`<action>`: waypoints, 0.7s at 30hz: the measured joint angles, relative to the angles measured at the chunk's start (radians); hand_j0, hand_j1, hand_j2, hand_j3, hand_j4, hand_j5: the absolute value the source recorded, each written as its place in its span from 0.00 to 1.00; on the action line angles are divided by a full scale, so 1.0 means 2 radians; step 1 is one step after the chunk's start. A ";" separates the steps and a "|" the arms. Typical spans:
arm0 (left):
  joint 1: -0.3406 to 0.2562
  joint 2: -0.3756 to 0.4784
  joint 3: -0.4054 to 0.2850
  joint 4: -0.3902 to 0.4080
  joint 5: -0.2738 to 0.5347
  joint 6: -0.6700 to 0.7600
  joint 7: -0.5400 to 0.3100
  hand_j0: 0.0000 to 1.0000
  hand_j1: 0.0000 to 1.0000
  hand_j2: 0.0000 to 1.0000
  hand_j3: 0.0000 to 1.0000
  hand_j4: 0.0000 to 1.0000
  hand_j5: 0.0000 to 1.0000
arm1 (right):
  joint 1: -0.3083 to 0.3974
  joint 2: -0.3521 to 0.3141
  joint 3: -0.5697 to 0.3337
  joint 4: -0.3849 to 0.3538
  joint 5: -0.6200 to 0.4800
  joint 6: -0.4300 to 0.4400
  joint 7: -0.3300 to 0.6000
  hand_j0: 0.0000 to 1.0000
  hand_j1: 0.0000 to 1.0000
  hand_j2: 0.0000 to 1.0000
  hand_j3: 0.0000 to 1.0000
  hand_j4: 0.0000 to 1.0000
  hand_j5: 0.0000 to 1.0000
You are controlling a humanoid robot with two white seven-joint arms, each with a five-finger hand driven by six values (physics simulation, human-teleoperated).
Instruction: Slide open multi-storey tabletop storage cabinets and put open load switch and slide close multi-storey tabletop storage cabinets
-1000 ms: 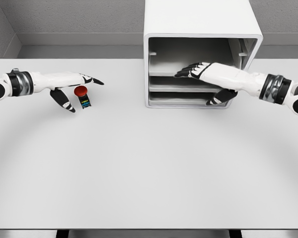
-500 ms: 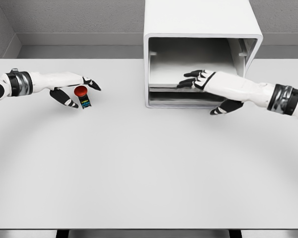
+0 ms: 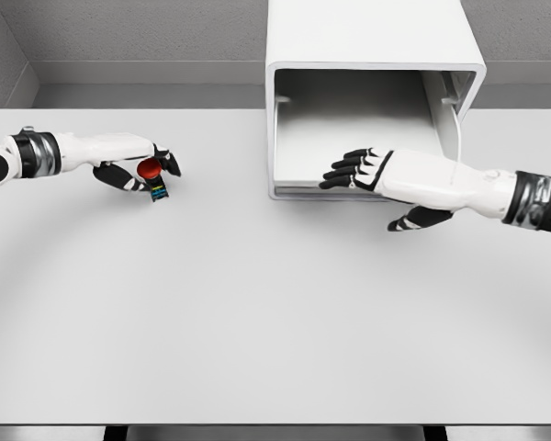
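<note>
The load switch (image 3: 151, 172), a small black block with a red mushroom button, sits at the table's left rear. My left hand (image 3: 143, 175) has its thumb and fingers closed around it. The white storage cabinet (image 3: 372, 41) stands at the back centre. One of its drawers (image 3: 349, 129) is slid out toward me, and its pale floor hides the shelves below. My right hand (image 3: 372, 195) is at the drawer's front, dark fingers (image 3: 347, 169) hooked over the front edge and thumb lower, just above the table.
A white table (image 3: 257, 312) spans the view, with its front edge at the bottom. A grey wall runs behind the cabinet. Both forearms reach in from the sides at cabinet height.
My right hand drew back toward me and the drawer slid out with it, covering the shelves. The left hand's fingers and thumb closed in on the switch.
</note>
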 measured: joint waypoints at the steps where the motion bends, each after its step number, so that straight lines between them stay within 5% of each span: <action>1: 0.000 0.000 0.000 0.000 0.000 0.000 0.000 0.52 0.52 0.52 0.52 0.52 0.52 | 0.003 -0.003 0.000 -0.003 0.000 0.000 0.000 1.00 1.00 1.00 1.00 1.00 1.00; 6: 0.000 0.000 0.000 0.000 0.000 0.000 0.000 0.39 0.39 0.39 0.39 0.39 0.39 | 0.003 -0.015 -0.003 -0.012 -0.004 0.000 -0.002 1.00 1.00 1.00 1.00 1.00 1.00; 14: -0.006 0.002 0.000 -0.006 0.000 0.000 -0.001 0.39 0.39 0.39 0.39 0.39 0.39 | 0.005 -0.019 -0.019 -0.014 -0.009 0.000 -0.003 1.00 1.00 1.00 1.00 1.00 1.00; 21: -0.005 0.029 0.000 -0.068 0.006 0.000 -0.002 0.40 0.40 0.40 0.40 0.40 0.40 | 0.007 -0.019 -0.020 0.006 -0.007 0.000 0.001 1.00 1.00 1.00 1.00 1.00 1.00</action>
